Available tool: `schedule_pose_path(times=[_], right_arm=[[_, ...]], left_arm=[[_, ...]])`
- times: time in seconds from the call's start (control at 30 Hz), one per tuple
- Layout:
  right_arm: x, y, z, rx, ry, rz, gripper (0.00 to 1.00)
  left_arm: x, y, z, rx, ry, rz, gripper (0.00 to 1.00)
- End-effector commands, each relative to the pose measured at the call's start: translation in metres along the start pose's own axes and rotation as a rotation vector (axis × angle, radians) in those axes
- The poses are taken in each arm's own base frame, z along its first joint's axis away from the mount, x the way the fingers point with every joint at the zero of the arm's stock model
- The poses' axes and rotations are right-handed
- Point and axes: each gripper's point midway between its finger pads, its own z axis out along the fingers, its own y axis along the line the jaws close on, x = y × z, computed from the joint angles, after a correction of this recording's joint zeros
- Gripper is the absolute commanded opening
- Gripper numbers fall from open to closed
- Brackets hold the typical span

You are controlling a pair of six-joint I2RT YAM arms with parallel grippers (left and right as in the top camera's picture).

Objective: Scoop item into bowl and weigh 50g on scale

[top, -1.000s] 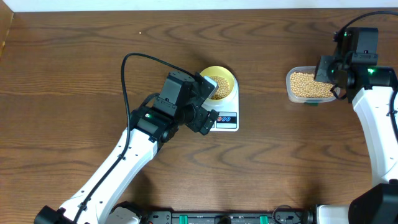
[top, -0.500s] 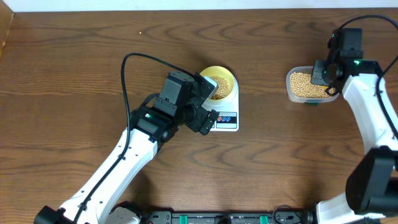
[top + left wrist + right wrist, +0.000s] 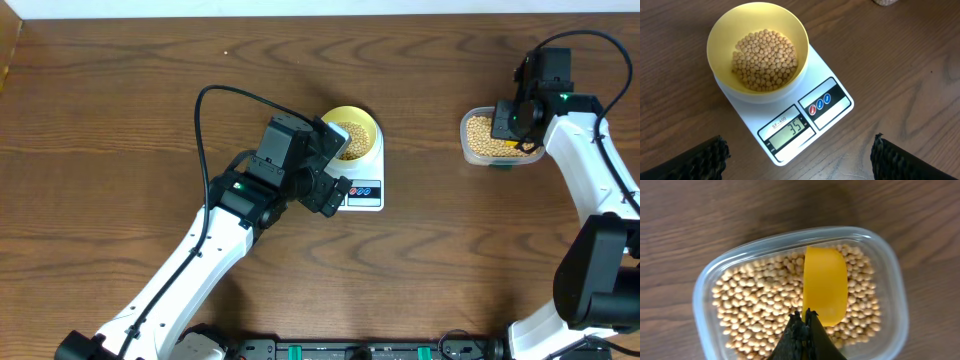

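The right claw (image 3: 804,320) is pinched shut on the near end of a yellow scoop (image 3: 825,285). The scoop's cup lies just ahead of the claw, on the beans (image 3: 755,305) that fill a clear tub (image 3: 892,275) standing on the desk (image 3: 715,210).

The left claw (image 3: 800,147) hangs wide open above the desk, holding nothing. Just ahead of it and below lies the scale (image 3: 837,117), with its display (image 3: 790,129) nearest the claw and reading 35. Beyond the display, the bowl (image 3: 722,30) stands on the scale, partly filled with more beans.
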Motion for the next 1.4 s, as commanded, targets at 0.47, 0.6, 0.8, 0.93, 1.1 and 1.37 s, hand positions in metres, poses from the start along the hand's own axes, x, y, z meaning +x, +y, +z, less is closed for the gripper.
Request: schedule_pose_path(times=[0.47, 0.6, 0.8, 0.93, 1.1, 1.37], right_arm=[[0.018, 0.003, 0.004, -0.226, 0.099, 0.062, 0.01], [0.021, 0.0, 0.0, -0.309, 0.111, 0.066, 0.01], [0.027, -0.01, -0.003, -0.371, 0.128, 0.084, 0.01], [0.028, -0.018, -0.005, -0.411, 0.124, 0.109, 0.01], [0.025, -0.023, -0.011, -0.498, 0.102, 0.143, 0.01], [0.025, -0.029, -0.024, -0.62, 0.082, 0.189, 0.01]], left_arm=[[0.005, 0.0, 0.003, 0.011, 0.014, -0.009, 0.93], [0.005, -0.001, 0.003, 0.011, 0.014, -0.009, 0.93], [0.005, -0.001, 0.003, 0.011, 0.014, -0.009, 0.93], [0.005, 0.0, 0.003, 0.011, 0.014, -0.009, 0.93], [0.005, 0.0, 0.003, 0.011, 0.014, -0.009, 0.93], [0.005, 0.0, 0.003, 0.011, 0.014, -0.009, 0.93]])
